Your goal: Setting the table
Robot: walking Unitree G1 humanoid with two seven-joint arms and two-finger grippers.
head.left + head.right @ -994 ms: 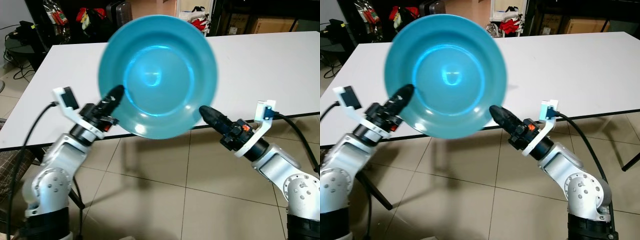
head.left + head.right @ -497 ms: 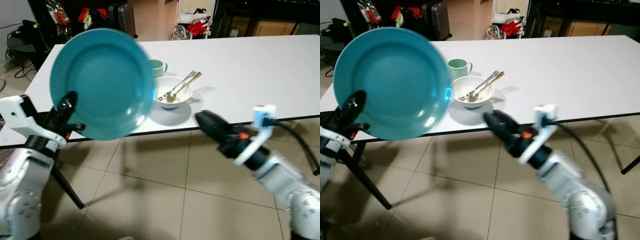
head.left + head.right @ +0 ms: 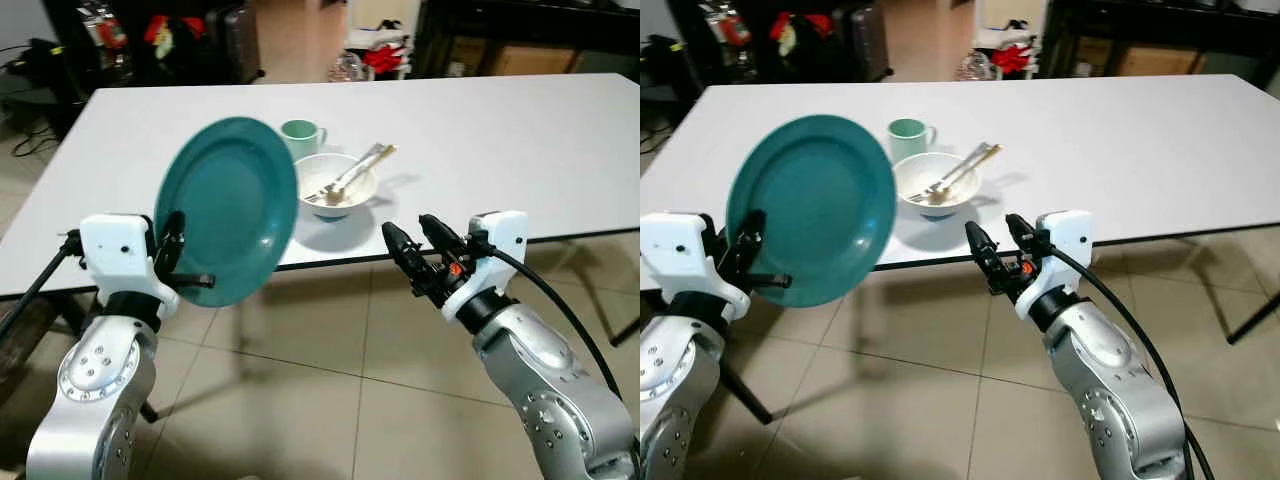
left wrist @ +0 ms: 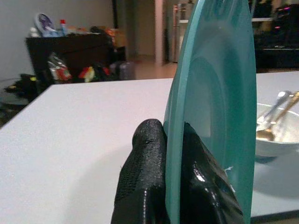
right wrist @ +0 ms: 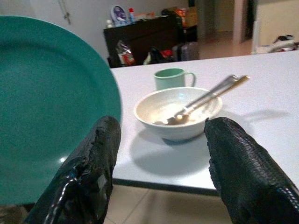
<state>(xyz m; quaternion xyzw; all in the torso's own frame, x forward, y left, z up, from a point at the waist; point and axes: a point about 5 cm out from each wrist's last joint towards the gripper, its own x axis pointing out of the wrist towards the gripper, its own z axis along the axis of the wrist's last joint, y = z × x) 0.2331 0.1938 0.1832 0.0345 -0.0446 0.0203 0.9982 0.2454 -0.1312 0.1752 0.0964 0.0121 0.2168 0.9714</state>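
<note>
My left gripper (image 4: 163, 186) pinches the lower rim of the teal plate (image 3: 228, 208) and holds it nearly upright, in the air before the near edge of the white counter (image 3: 520, 140). My right gripper (image 3: 418, 245) is spread wide and holds nothing — it hangs just before the counter edge. On the counter, near the plate, I see a white bowl (image 3: 336, 186) with cutlery (image 3: 358, 170) in it, and a green mug (image 3: 301, 134) behind the bowl.

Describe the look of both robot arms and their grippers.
Both arms are silver metal with rounded joints. Each wrist carries a white boxy camera mount with a black cable running off it. The left gripper and right gripper each have two long black fingers with a textured rubbery surface. Small orange-red marks sit at the right wrist.
</note>
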